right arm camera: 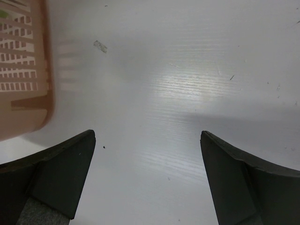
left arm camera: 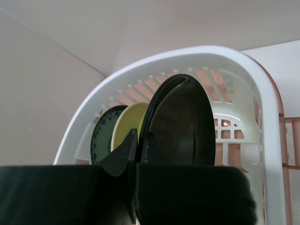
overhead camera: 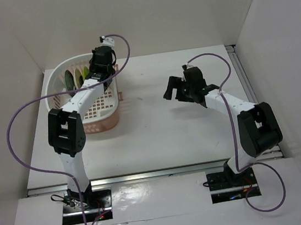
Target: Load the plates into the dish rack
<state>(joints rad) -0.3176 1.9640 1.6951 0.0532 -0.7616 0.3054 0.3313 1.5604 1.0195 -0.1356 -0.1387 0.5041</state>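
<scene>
The white dish rack (left arm camera: pixel 262 93) sits at the back left of the table (overhead camera: pixel 52 84). In the left wrist view three plates stand on edge inside it: a blue-patterned plate (left arm camera: pixel 102 133), a pale yellow plate and a lime green plate (left arm camera: pixel 125 123). My left gripper (left arm camera: pixel 139 140) is shut on the near rim of a glossy black plate, reaching over the rack (overhead camera: pixel 100 69). The green plate (overhead camera: pixel 85 72) also shows from above. My right gripper (right arm camera: pixel 147 140) hangs open over bare table (overhead camera: pixel 172 87), holding nothing.
The rack's pinkish-tan base tray (right arm camera: pixel 23 108) shows at the left edge of the right wrist view. White walls enclose the table on the left, back and right. A purple cable (overhead camera: pixel 15 141) loops out from the left arm.
</scene>
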